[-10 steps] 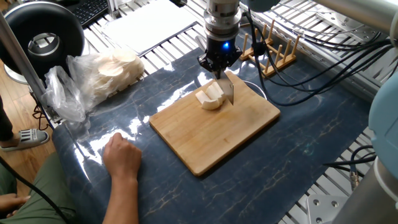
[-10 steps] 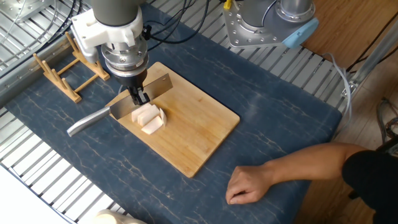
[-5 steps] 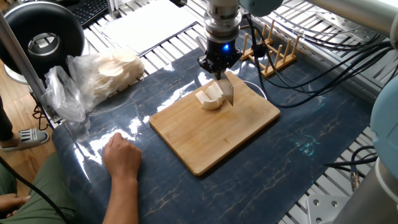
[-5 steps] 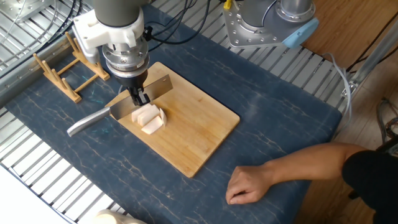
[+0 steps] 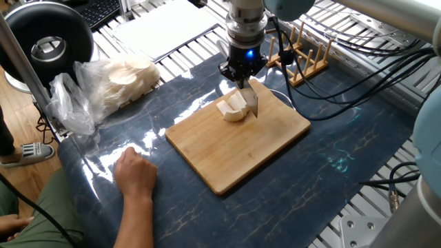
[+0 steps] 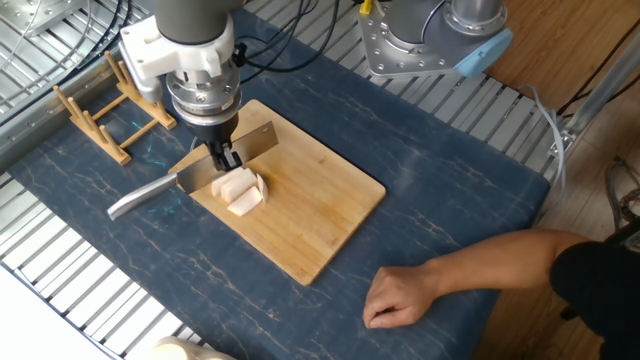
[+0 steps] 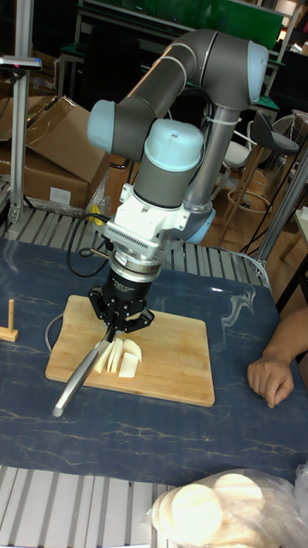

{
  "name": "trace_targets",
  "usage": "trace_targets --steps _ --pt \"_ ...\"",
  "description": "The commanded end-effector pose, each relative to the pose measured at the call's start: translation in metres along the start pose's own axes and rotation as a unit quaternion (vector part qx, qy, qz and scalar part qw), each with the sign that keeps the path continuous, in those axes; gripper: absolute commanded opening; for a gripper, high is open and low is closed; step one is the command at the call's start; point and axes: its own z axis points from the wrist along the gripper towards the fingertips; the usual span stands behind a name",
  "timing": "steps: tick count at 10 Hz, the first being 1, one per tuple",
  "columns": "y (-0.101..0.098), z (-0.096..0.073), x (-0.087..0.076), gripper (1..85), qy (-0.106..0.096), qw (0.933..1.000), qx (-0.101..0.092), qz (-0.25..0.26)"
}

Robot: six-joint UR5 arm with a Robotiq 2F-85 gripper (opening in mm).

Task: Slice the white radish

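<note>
Although nothing has visibly shifted over the last second, my hand (image 6: 225, 157) stays clamped on the steel-handled kitchen knife (image 6: 190, 176), blade beside the cream-white radish pieces (image 6: 238, 190) on the far-left part of the wooden cutting board (image 6: 310, 215). I judge the cut stalled or slow. The tall fixed view and another fixed view show separated slices (image 7: 121, 357); one fixed view hides them behind the blade (image 5: 251, 100).

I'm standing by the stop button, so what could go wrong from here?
1. The radish pieces sit loose on the board, nothing bracing them; they could slide or topple as the knife presses.
2. The gripper pinches the blade's thin spine, so the knife might twist in the grip.
3. A person's hand rests on the table near the board.
</note>
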Motion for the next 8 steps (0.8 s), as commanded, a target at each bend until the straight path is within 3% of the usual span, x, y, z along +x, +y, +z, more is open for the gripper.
trace_targets --steps 1,8 --pt "0.0031 0.0009 -0.0006 1.0 -0.005 1.0000 -0.007 -0.001" --pt "0.0010 0.0013 -0.0001 1.0 -0.007 1.0000 -0.004 -0.005"
